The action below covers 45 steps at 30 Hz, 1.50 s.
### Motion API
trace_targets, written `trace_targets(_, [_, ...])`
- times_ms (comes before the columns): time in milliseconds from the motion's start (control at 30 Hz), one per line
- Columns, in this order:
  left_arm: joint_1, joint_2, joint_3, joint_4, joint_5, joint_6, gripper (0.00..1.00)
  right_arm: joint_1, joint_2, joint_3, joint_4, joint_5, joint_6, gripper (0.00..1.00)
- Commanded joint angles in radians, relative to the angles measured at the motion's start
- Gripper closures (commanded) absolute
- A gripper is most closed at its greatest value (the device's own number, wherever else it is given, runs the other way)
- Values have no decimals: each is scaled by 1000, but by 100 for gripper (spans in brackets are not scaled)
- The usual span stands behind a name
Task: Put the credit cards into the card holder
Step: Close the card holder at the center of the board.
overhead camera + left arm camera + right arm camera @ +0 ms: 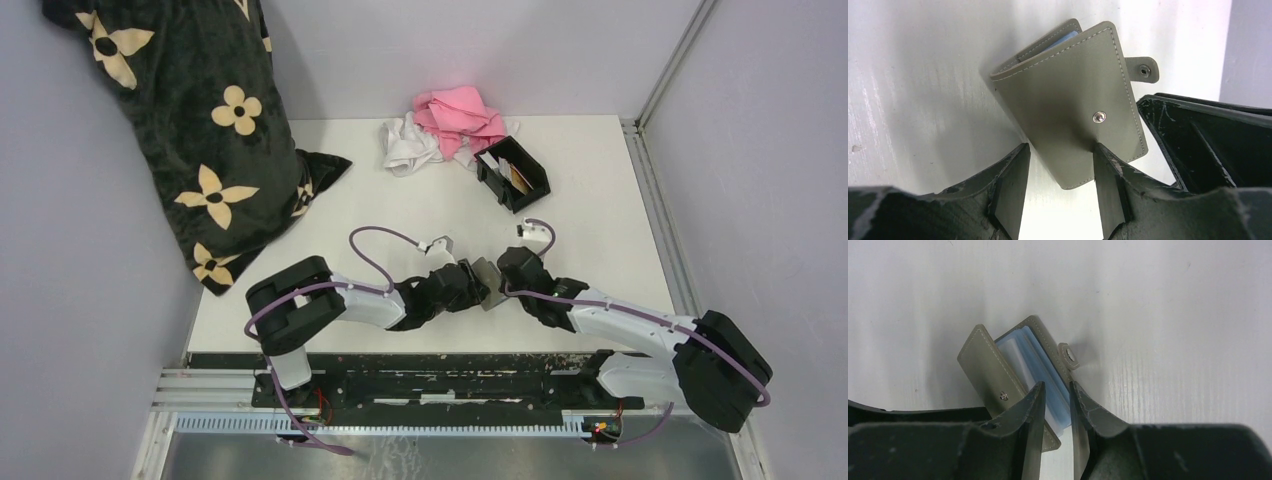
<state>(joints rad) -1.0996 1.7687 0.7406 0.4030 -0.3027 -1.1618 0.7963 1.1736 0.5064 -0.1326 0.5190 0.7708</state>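
1. Two arms meet at mid-table (600, 230) on the grey wallet (487, 282); left arm (350, 300) and right arm (620, 320) lie low, stretched inward, wrists facing.
2. Right jaws are part open about the blue inner layers (1048, 365); card or pocket, we cannot tell.
3. Left jaws straddle the wallet's cover, one side touching it; whether they clamp it we cannot tell.
4. Black open box sits beyond and right of the jaws, well apart, long axis slanting far-left to near-right, nearer the right arm; tan and white credit cards (512, 173) stand inside.
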Motion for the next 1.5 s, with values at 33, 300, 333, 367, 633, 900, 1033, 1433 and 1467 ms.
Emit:
trace_targets(33, [-6, -7, 84, -235, -79, 90, 41, -3, -33, 71, -27, 69, -68, 66])
trace_targets(300, [8, 34, 204, -398, -97, 178, 38, -62, 12, 139, -49, 54, -154, 61])
trace_targets(333, [15, 44, 213, -404, -81, 188, 38, -70, 20, 144, -49, 46, -162, 61])
trace_targets(367, [20, 52, 221, -409, -68, 197, 38, -81, 31, 148, -48, 36, -169, 61])
trace_targets(633, [59, 106, 253, -431, 15, 253, 38, -123, 81, 154, -28, -54, -198, 64])
trace_targets(900, [111, 118, 262, -463, 83, 323, 38, -145, 92, 161, -8, -92, -221, 65])
trace_targets(1033, [129, 114, 255, -471, 108, 343, 38, -163, 131, 185, -11, -117, -238, 65])
trace_targets(1433, [156, 123, 269, -488, 137, 372, 38, -210, 209, 246, 11, -186, -273, 68])
trace_targets(1467, [160, 123, 269, -489, 141, 374, 38, -211, 216, 248, 12, -190, -275, 69])
